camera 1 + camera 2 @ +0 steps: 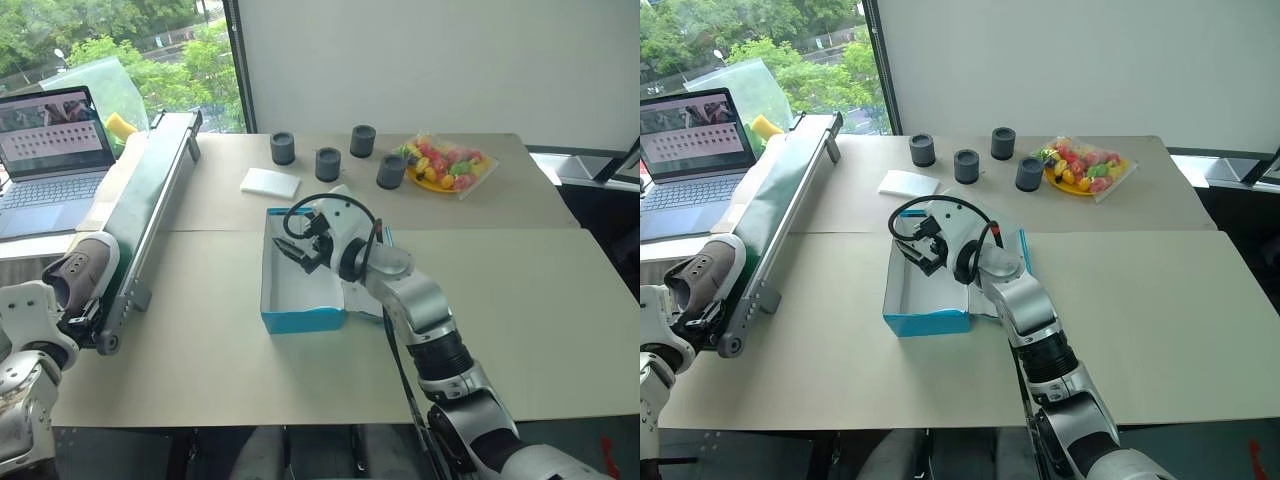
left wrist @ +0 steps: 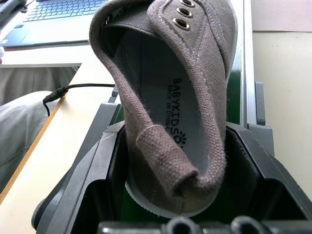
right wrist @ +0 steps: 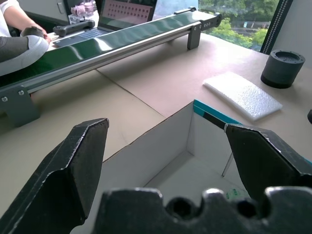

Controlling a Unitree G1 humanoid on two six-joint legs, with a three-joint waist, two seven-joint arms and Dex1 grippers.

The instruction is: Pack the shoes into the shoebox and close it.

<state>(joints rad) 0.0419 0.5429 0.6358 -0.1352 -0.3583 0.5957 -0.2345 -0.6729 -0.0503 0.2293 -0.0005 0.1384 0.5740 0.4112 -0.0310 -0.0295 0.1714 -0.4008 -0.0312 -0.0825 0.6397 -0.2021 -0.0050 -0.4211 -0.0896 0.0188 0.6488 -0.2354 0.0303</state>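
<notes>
A green conveyor belt (image 1: 150, 200) runs along the table (image 1: 500, 290) at nine o'clock, an open laptop (image 1: 50, 160) beside it. At twelve o'clock stand four dark cylinders (image 1: 328, 163), a white pad (image 1: 270, 182) and bagged colourful fruit (image 1: 445, 165).

- My right gripper (image 3: 165, 151) is spread wide, one black finger (image 3: 73, 170) on each side, holding nothing.
- Between them lies the open shoebox (image 3: 170, 141): white inside, blue rim, nothing in the part I see.
- Beyond it a white pad (image 3: 242, 95) lies flat on the table (image 3: 161, 73), near a dark cylinder (image 3: 282, 68).
- A green conveyor (image 3: 112, 46) runs along the table's far side; a shoe (image 3: 22, 51) rests at its end.
- Behind it stands a laptop (image 3: 122, 14), with a person's arm (image 3: 19, 19) beside.
</notes>
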